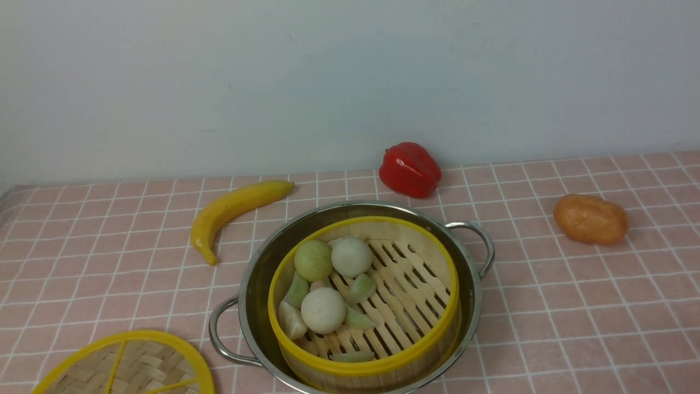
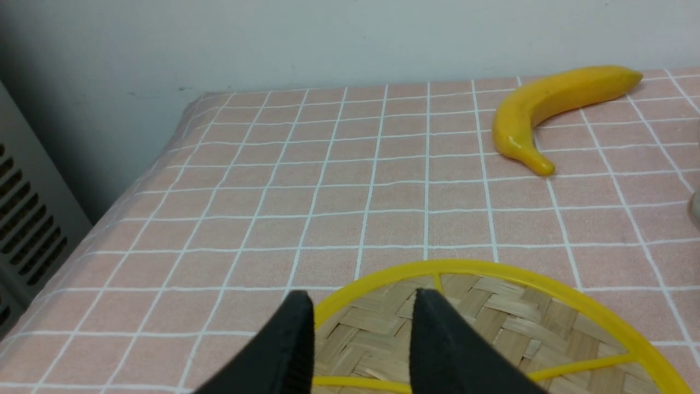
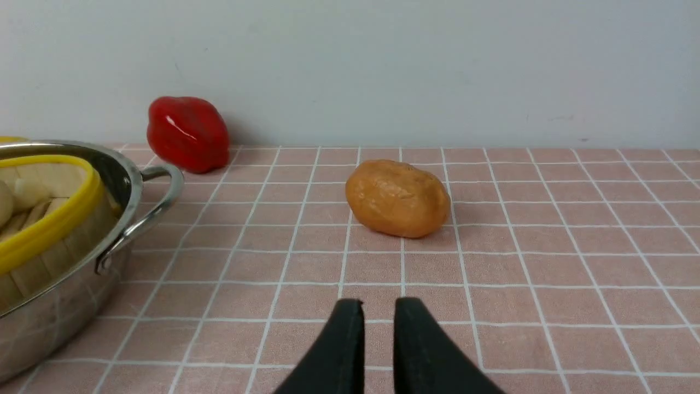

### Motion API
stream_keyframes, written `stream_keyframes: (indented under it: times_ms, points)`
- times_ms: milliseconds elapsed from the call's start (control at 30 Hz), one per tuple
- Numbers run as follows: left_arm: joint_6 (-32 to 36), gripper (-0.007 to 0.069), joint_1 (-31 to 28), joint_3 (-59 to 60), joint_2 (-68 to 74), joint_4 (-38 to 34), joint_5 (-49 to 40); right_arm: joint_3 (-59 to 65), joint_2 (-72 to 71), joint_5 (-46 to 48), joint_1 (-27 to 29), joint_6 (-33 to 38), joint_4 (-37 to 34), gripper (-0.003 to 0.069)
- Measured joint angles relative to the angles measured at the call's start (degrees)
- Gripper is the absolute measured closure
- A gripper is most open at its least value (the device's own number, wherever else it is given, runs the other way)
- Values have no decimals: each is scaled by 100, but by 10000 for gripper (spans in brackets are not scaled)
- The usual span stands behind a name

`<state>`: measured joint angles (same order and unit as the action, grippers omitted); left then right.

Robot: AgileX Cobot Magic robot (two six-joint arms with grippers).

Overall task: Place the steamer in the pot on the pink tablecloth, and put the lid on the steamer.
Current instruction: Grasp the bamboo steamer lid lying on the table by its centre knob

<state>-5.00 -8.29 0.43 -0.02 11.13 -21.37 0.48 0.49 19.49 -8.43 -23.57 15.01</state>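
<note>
The pot (image 1: 361,207) stands near the middle of the pink tablecloth (image 1: 547,306) that covers the tabletop, and the steamer (image 1: 432,257) sits inside it, uncovered, with pale round buns (image 1: 322,309) and green wedges on its slatted floor. The lid (image 1: 136,366) lies flat on the cloth at the near left, just beside the pot's near-left handle but apart from it, and is partly cut off by the front view's edge. A banana (image 1: 235,208) lies to the far left of the pot, a red pepper (image 1: 410,169) just behind it by the wall, and an orange potato-like lump (image 1: 590,219) well off to the right; none lies between lid and pot. Only the wrist views show the pincers. The left pincer (image 2: 363,303) is over the lid's left edge, fingers well apart, one outside the yellow rim and one over the weave; whether they touch it I cannot tell. That view also shows a grey vented panel (image 2: 27,219) beyond the cloth's left edge. The right pincer (image 3: 378,303) is well above bare cloth to the right of the pot, fingers slightly apart with nothing between them, the orange lump ahead of it.
</note>
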Motion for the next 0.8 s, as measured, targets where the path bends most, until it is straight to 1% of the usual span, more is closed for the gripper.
stream_keyframes:
  times_ms: [167,767,800]
  points:
    - [0,382,0,0,0,0,0,0,-18,12,0,0,-211,539]
    - [0,382,0,0,0,0,6,0,-18,12,0,0,-279,494]
    - [-46,382,0,0,0,-84,44,0,-18,12,0,0,-278,492]
